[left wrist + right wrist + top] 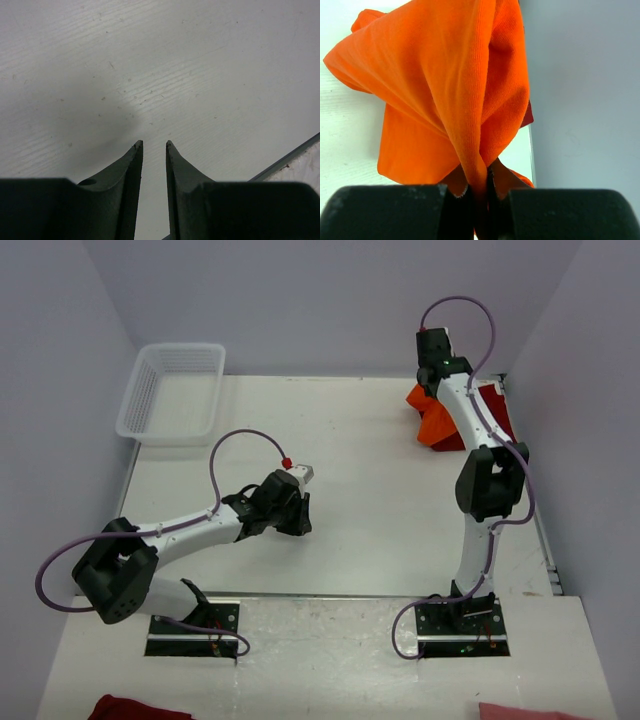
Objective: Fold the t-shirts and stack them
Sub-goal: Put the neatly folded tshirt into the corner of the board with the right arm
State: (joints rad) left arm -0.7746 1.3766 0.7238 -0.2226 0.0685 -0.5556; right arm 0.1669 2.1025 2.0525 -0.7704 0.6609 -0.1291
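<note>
A bright orange t-shirt (436,422) hangs bunched at the table's far right, and my right gripper (428,390) is shut on a fold of it. In the right wrist view the orange t-shirt (445,75) drapes down from the pinch in my right gripper (480,187). A dark red t-shirt (498,408) lies behind it against the right wall, showing only as a sliver (527,116) in that view. My left gripper (293,517) hovers low over the bare middle of the table. Its jaws (152,144) stand narrowly open with nothing between them.
A white lattice basket (135,400) stands at the far left corner. The table's right edge and the grey wall (585,100) are close beside the shirts. Dark red cloth (135,708) and pink cloth (530,712) show at the bottom edge, in front of the arm bases.
</note>
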